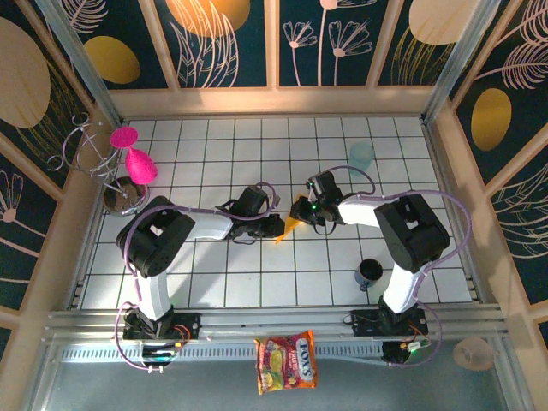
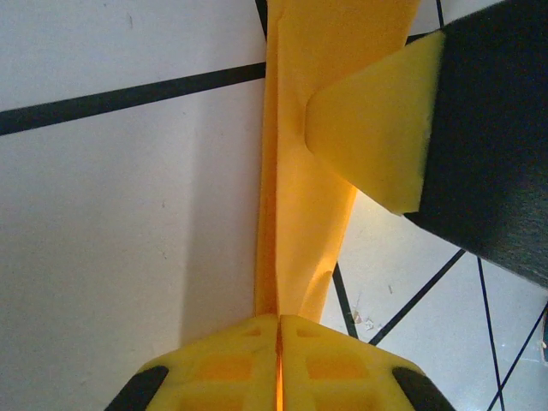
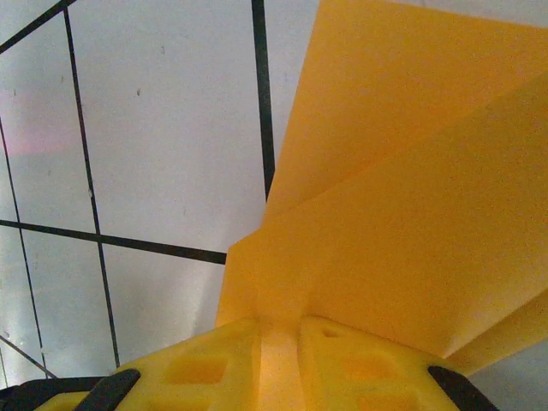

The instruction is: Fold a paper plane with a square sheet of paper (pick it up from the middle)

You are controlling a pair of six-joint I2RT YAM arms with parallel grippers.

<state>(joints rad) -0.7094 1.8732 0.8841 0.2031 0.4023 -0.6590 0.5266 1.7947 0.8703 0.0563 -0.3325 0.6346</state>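
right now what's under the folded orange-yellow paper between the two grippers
Beneath the folded orange-yellow paper lies white tiled tabletop with black grid lines; the patch directly under it is covered.

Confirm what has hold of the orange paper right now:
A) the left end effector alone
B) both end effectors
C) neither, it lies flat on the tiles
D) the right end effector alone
A: in the left wrist view the left end effector is pinched shut on the folded orange paper, and in the right wrist view the right end effector has its fingers parted at another part of it.
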